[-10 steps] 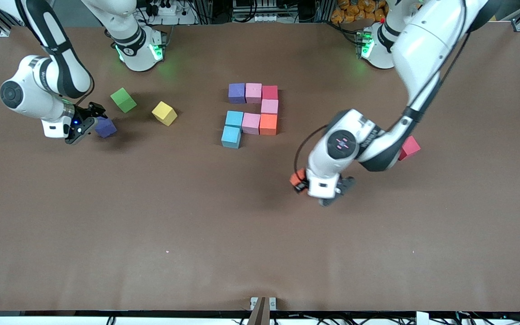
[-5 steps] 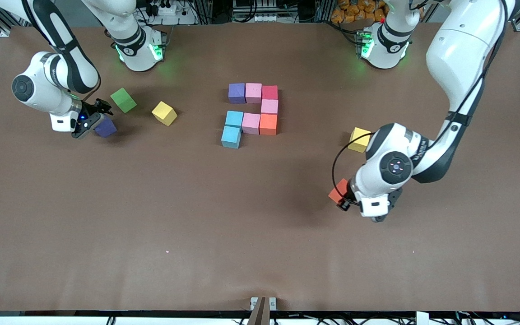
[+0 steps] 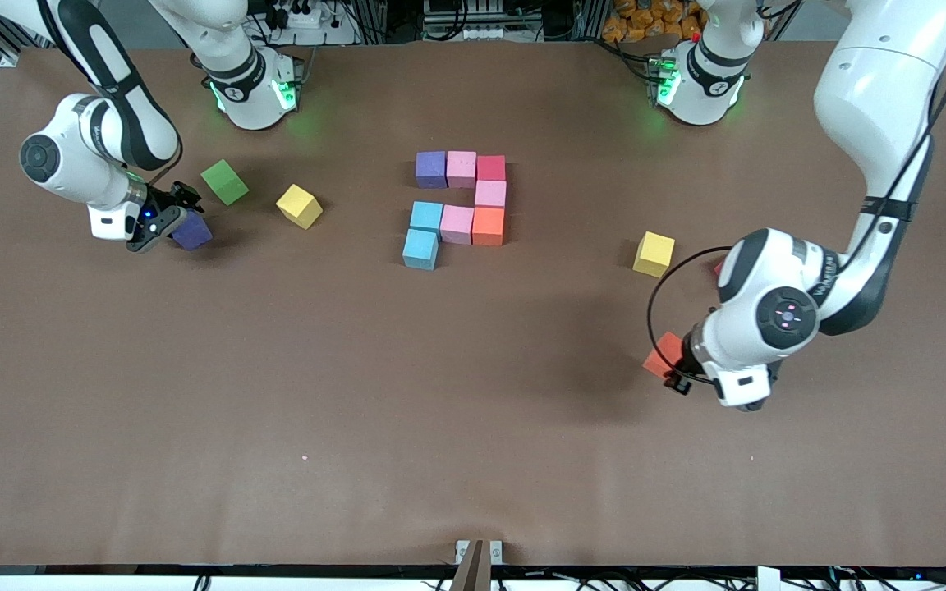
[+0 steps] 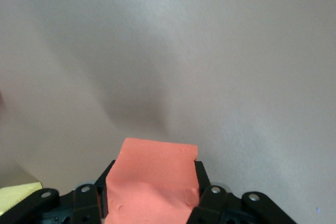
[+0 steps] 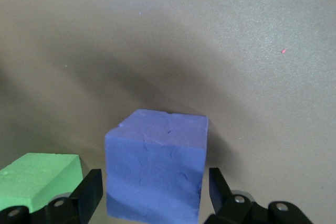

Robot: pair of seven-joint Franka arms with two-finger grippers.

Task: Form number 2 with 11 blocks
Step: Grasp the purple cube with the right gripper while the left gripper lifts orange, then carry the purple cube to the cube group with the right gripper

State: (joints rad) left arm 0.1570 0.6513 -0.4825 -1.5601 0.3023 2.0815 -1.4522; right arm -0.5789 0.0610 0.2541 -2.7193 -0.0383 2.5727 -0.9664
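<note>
While eight blocks (image 3: pixel 461 203) rest together, brown table (image 3: pixel 358 394) spreads bare.

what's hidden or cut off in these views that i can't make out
- Red cube, front view: only a sliver shows; the left arm covers the rest.
- Orange cube, left wrist view: its lower part is cut off by the frame edge, clamped in the left tool.
- Purple cube, front view: partly covered by the right tool; contact unclear.
- Green cube, right wrist view: cut off by the edge and a finger.
</note>
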